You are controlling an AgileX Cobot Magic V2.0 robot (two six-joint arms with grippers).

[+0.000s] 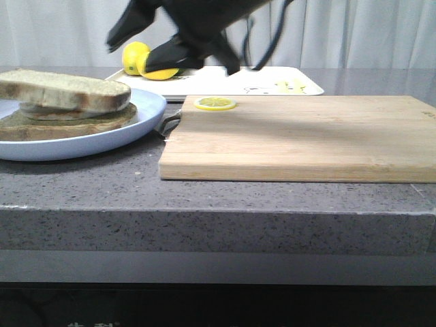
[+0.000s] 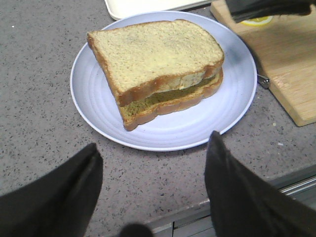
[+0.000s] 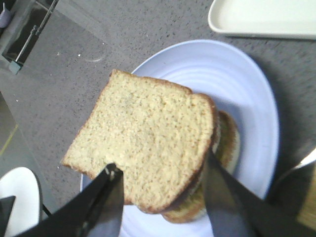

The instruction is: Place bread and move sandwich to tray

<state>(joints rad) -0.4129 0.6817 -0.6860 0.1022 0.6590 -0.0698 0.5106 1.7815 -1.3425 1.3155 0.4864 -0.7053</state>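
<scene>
While the sandwich (image 2: 160,69) sits on the plate (image 2: 98,108), both end effectors (image 2: 153,168) (image 3: 160,192) apparently gape apart.

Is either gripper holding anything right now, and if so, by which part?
Nothing is held. The left gripper is open, short of the plate. The right gripper is open over the sandwich, fingers spread.

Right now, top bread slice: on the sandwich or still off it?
On. The top bread slice rests on the stack on the blue plate; left gripper open, short of it.
</scene>
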